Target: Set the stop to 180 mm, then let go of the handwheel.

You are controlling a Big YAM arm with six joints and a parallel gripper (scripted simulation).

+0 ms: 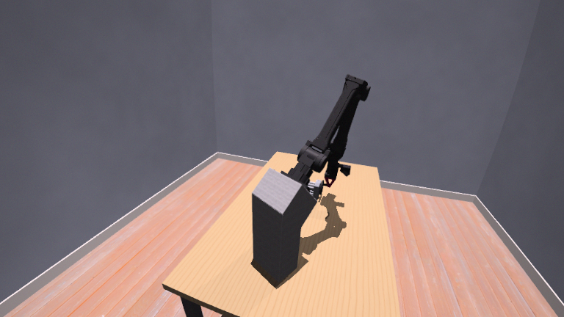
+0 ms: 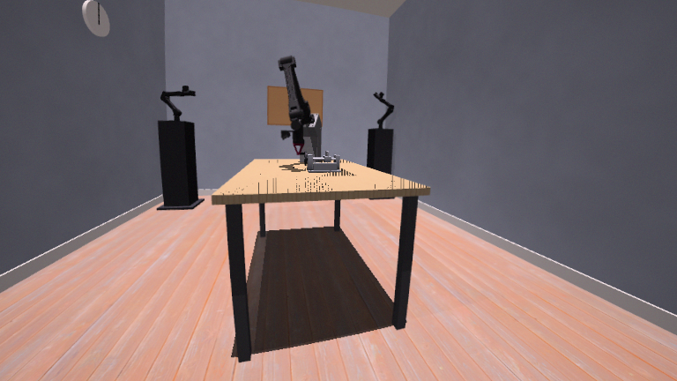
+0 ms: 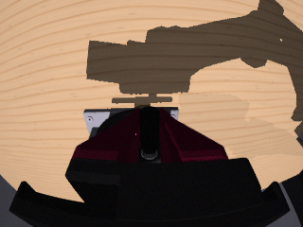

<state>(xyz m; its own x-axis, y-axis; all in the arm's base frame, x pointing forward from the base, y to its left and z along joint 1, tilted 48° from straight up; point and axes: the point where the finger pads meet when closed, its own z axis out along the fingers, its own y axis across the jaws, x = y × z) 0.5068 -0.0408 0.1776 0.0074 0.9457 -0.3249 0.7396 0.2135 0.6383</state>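
Note:
A small grey stop fixture (image 2: 323, 162) with a rail and a stop block sits on the wooden table (image 2: 319, 177). Its handwheel end lies at the left, under my gripper (image 2: 298, 148). In the top view the fixture (image 1: 316, 188) is mostly hidden behind a tall grey box, and my dark red fingers (image 1: 328, 181) stand right beside it. In the wrist view my fingers point down and are shut on the handwheel, which they mostly hide; a grey piece of the fixture (image 3: 95, 117) shows just behind them. The scale reading is not visible.
A tall grey box (image 1: 278, 230) with a slanted top stands on the table near the fixture. Two black pedestals (image 2: 175, 163) (image 2: 380, 149) with small arms stand on the floor beyond the table. A wall clock (image 2: 95, 18) and an orange board (image 2: 277, 106) hang on the walls.

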